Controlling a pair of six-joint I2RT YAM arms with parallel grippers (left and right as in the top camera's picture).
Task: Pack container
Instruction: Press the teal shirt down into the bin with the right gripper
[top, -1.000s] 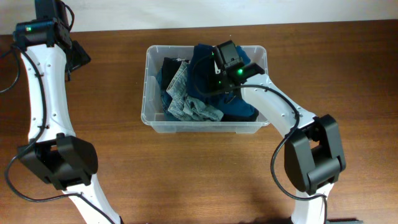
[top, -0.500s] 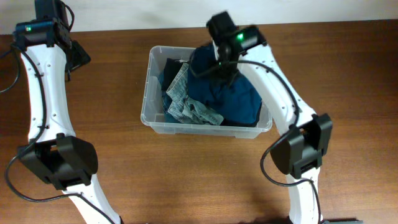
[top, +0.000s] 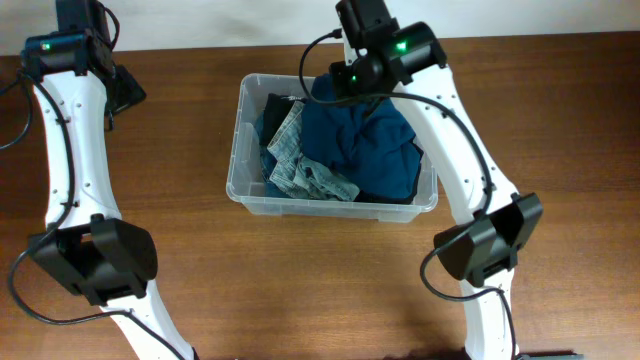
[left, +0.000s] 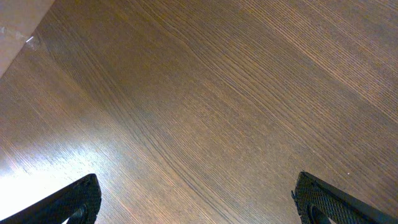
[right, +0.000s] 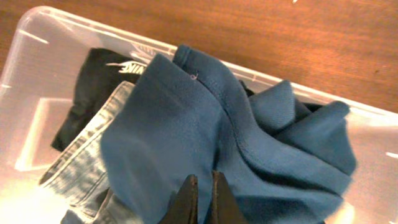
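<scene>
The container (top: 232, 165) sits mid-table with your right gripper (top: 352, 80) now risen to its far rim, clenched, cloth in it unclear, blue garment (top: 360, 150) spread wider inside, so that piece looks packed; left gripper (left: 194, 180) hangs released, well apart.

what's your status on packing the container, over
Left claw open over the table, away from the container. Right claw shut above the blue garment in the container. Jeans and a black garment inside. Nothing in the way.
</scene>
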